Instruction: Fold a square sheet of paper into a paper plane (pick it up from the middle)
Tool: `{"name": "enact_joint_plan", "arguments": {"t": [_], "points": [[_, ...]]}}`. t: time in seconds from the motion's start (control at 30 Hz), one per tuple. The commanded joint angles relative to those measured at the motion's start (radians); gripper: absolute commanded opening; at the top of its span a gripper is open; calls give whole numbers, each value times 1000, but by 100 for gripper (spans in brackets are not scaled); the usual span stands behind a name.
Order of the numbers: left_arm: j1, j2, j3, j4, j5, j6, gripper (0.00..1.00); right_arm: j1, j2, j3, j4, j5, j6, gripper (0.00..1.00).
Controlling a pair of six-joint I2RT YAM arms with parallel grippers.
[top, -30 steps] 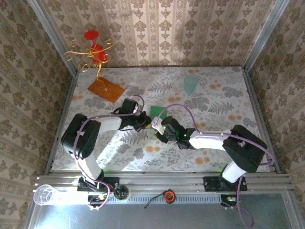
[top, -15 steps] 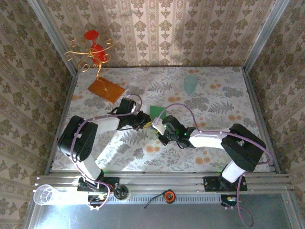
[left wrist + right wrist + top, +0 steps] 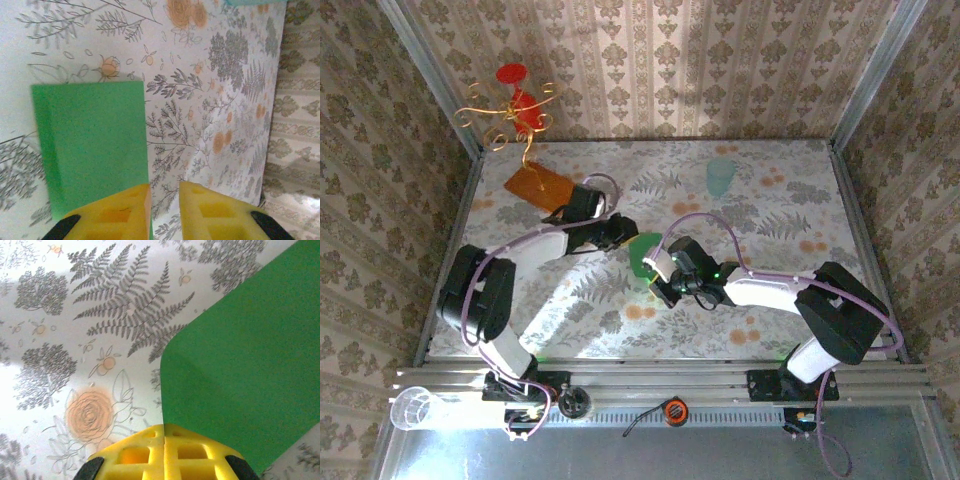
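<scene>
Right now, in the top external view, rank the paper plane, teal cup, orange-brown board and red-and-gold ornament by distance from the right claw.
1. paper plane, pinched in the right claw at mid-table.
2-3. teal cup, back right, and orange-brown board, back left: too close to call.
4. red-and-gold ornament, far-left corner.

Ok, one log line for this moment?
left fingers: open, over green paper edge | right fingers: shut on green paper | fold: unfinished
</scene>
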Motion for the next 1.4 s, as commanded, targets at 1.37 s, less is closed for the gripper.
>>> {"name": "enact_joint_plan", "arguments": {"t": [1.37], "points": [[-71,317,106,-142,25,154,0,-105,110,93,-136,-24,242,0]]}}
